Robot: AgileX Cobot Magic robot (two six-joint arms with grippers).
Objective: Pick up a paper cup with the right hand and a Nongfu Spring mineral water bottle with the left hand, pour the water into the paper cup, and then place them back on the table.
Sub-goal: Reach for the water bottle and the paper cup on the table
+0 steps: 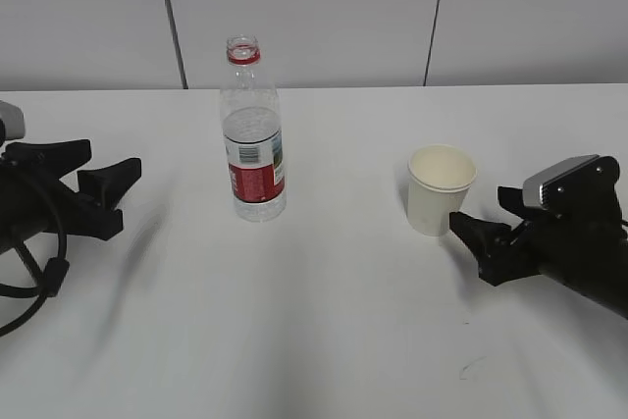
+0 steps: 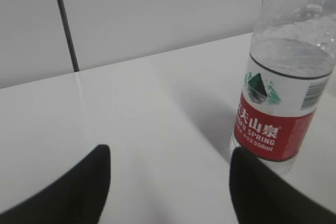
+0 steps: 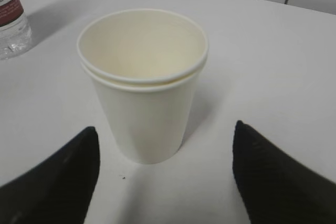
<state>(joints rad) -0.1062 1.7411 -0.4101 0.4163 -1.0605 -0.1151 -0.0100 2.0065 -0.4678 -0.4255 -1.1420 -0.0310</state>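
Note:
The Nongfu Spring bottle (image 1: 253, 134) stands upright and uncapped on the white table (image 1: 324, 321), left of centre, with water (image 1: 251, 130) reaching above its red-and-white label. The paper cup (image 1: 441, 188) stands upright and empty to the right. My left gripper (image 1: 108, 169) is open and empty, well left of the bottle. In the left wrist view the left gripper (image 2: 168, 153) is open, with the bottle (image 2: 283, 103) ahead by its right finger. My right gripper (image 1: 481, 208) is open just right of the cup. In the right wrist view the right gripper (image 3: 164, 132) is open, with the cup (image 3: 144, 82) just ahead of its spread fingertips, untouched.
A grey panelled wall (image 1: 314, 17) runs along the table's far edge. The bottle's base (image 3: 10, 14) shows at the top left of the right wrist view. A faint dark scuff (image 1: 471, 368) marks the table near the front right.

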